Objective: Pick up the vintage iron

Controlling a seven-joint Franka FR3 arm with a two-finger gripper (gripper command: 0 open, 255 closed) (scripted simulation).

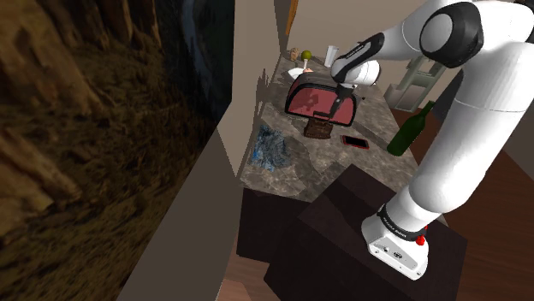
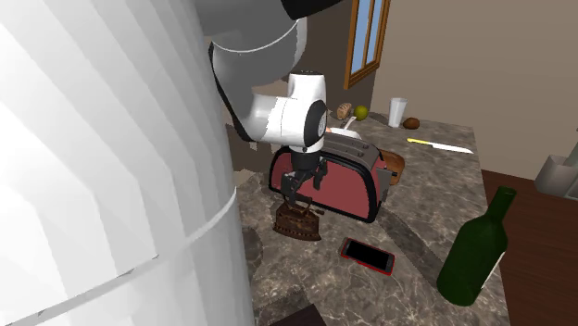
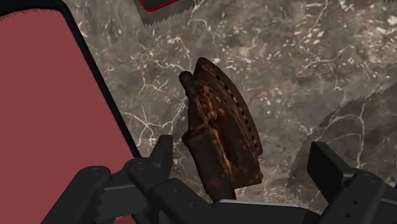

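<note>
From where I stand, the all-black two-finger gripper (image 3: 245, 167) hangs just above the rusty brown, wedge-shaped vintage iron (image 3: 222, 127). Its fingers (image 3: 163, 156) are spread wide on either side of the iron's dark handle and clasp nothing. The iron sits on the grey-brown veined marble counter (image 3: 305, 63). Close beside one finger stands a red, black-trimmed toaster (image 3: 44, 114). Beyond the iron's pointed end, farther from the gripper, lies a red-edged black phone (image 3: 162, 5).
</note>
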